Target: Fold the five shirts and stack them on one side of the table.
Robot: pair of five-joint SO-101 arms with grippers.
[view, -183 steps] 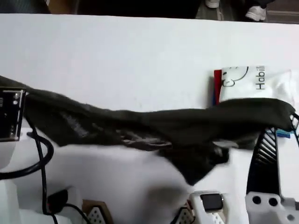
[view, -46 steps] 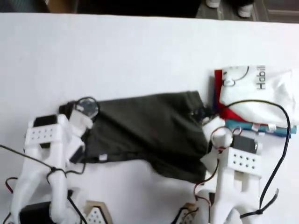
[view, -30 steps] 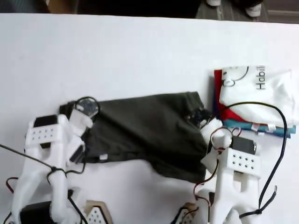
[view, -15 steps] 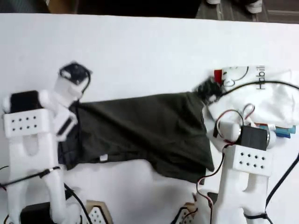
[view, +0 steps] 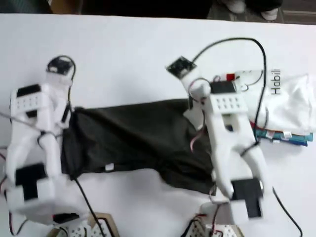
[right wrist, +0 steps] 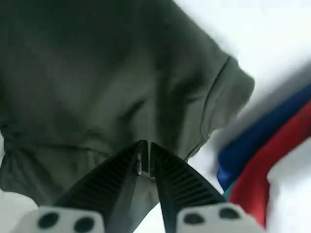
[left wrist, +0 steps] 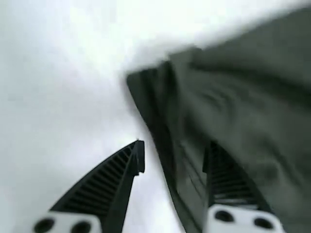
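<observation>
Matt dark cloth shirt (view: 138, 138) on a smooth white table (view: 123, 49).

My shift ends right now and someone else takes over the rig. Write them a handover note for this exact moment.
Left gripper: open, straddling the edge of the dark shirt at its left end.
Right gripper: shut, above the dark shirt's right end, no cloth seen between its jaws.
Things: dark shirt lies spread on the table, beside the stack at the right; white shirt on top, red shirt and blue shirt underneath.
Done: stack begun.
Left: finish folding the dark shirt and add it to the stack.
</observation>
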